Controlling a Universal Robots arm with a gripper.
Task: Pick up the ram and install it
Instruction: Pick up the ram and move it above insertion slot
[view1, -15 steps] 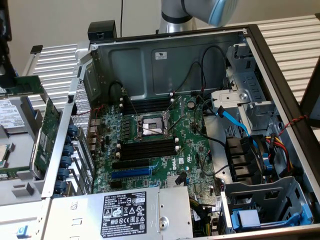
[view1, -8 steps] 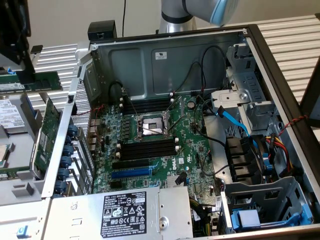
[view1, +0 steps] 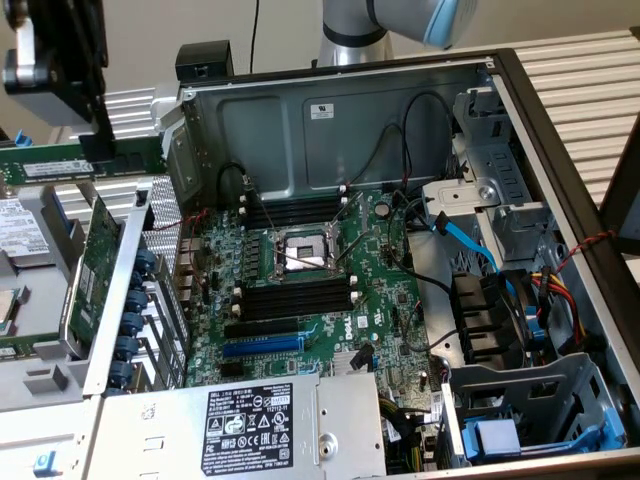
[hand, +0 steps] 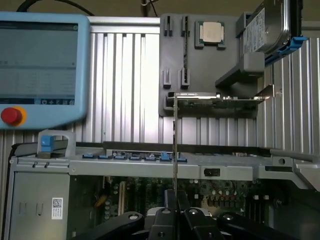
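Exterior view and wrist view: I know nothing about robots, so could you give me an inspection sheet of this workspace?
Surface: ribbed metal table, carrying an open computer case with its motherboard exposed.
Job's things: the ram, held level in the air beyond the case, on the exterior view's left; the black memory slots look empty.
Clutter: expansion card, hard drive and processor chip parked in a grey holder.
Grippers: gripper shut on the ram.
Cables: blue flat cable and red-yellow-black wire bundle inside the case.
Surroundings: robot arm base behind the case; blue control pendant with red button.
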